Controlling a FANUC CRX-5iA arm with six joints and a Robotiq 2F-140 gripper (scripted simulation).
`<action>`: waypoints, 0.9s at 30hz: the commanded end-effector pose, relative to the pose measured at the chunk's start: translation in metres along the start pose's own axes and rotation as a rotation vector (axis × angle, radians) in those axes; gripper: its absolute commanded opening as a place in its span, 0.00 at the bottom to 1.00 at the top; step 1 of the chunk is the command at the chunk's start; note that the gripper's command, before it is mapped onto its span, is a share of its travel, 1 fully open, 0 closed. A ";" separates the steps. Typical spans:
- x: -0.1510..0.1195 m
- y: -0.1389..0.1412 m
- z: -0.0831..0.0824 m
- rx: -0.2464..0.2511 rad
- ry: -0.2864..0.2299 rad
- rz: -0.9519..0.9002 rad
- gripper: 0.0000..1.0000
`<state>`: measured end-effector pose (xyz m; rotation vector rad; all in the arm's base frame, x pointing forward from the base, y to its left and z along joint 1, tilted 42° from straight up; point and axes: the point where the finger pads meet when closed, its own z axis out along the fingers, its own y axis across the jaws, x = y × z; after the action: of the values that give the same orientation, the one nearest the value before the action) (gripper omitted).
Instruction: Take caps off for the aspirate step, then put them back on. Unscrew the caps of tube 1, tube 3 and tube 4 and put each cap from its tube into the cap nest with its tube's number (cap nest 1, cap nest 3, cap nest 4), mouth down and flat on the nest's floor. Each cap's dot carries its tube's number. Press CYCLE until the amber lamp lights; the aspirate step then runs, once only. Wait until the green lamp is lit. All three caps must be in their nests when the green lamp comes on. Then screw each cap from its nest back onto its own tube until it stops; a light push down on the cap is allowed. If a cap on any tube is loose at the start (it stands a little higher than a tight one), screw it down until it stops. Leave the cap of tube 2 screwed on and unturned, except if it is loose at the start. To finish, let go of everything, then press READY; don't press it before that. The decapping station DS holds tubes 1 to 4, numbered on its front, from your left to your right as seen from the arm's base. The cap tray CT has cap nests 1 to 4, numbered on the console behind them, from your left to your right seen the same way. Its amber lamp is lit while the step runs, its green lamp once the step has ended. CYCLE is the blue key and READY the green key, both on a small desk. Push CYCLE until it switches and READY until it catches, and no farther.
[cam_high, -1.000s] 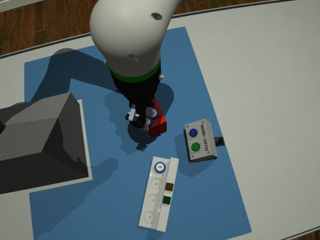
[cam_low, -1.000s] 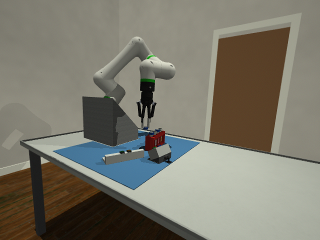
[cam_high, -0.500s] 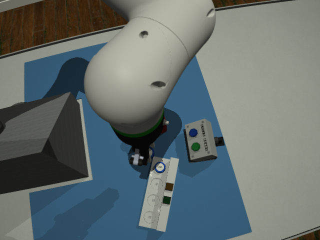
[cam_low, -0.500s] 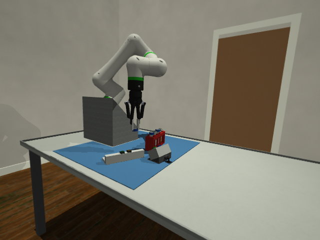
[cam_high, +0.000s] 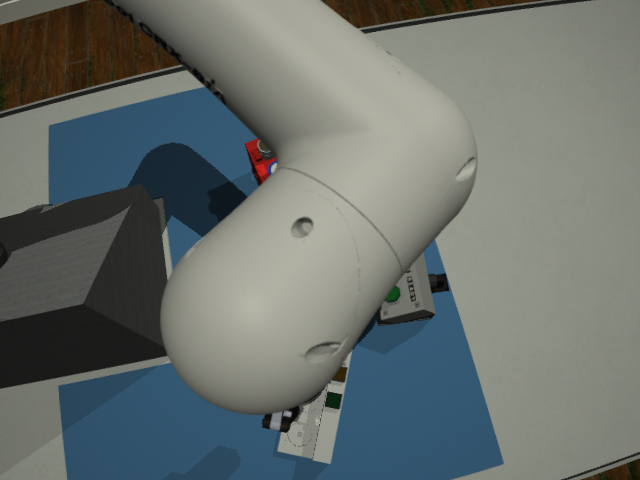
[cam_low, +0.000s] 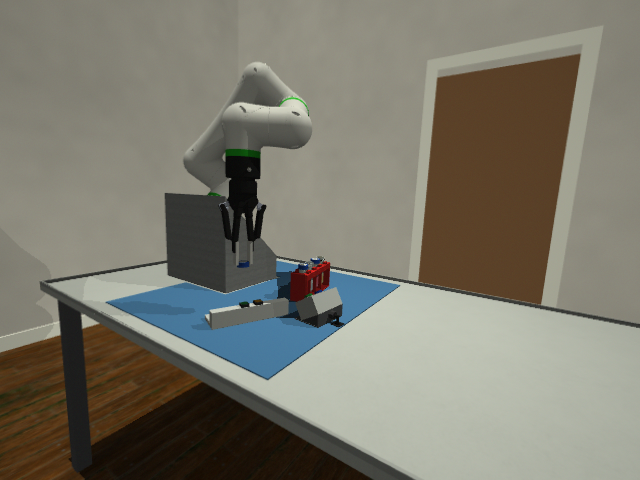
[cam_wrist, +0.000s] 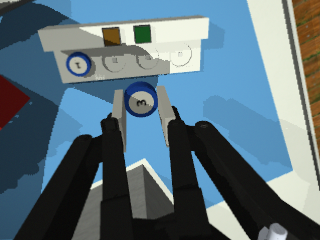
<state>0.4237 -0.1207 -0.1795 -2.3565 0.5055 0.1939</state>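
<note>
Gripper (cam_wrist: 141, 117) clenched on cap 3 (cam_wrist: 140, 100), held in the air above the blue mat (cam_low: 248, 351), just short of the cap tray (cam_wrist: 200, 50) and not over a nest. Cap 3: round, blue rim, white dot on top with a dark "3", smooth surface, pale flat fingers pressing its two sides.

Cap tray: long pale grey block, matte, four shallow round nests in a row with a raised console strip behind them. Cap 1 (cam_wrist: 78, 64), same blue ring and white dot, sits in the end nest; the other three nests show only pale circles. Console carries two square lamps, amber (cam_wrist: 110, 35) and green (cam_wrist: 142, 33), both looking dark.

Decapping station (cam_low: 310, 280): red boxy rack, mid-mat toward the far edge of the counter (cam_low: 465, 361), blue-capped tubes standing up from it. In the top view it is mostly hidden under the arm.

Key desk (cam_high: 410, 304): small grey wedge box on the mat, green round key (cam_high: 392, 293) visible, blue key hidden by the arm.

Dark grey ribbed pedestal block (cam_low: 196, 242) near the counter's far left corner. Gripper links black, glossy; arm shell off-white, rounded.
</note>
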 end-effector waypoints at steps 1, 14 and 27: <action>0.006 0.018 0.000 0.001 0.000 0.000 0.00; 0.006 0.018 0.030 0.001 0.000 0.000 0.00; 0.006 0.018 0.090 0.001 0.000 0.000 0.00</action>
<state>0.4213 -0.0826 -0.2478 -2.3558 0.5049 0.1952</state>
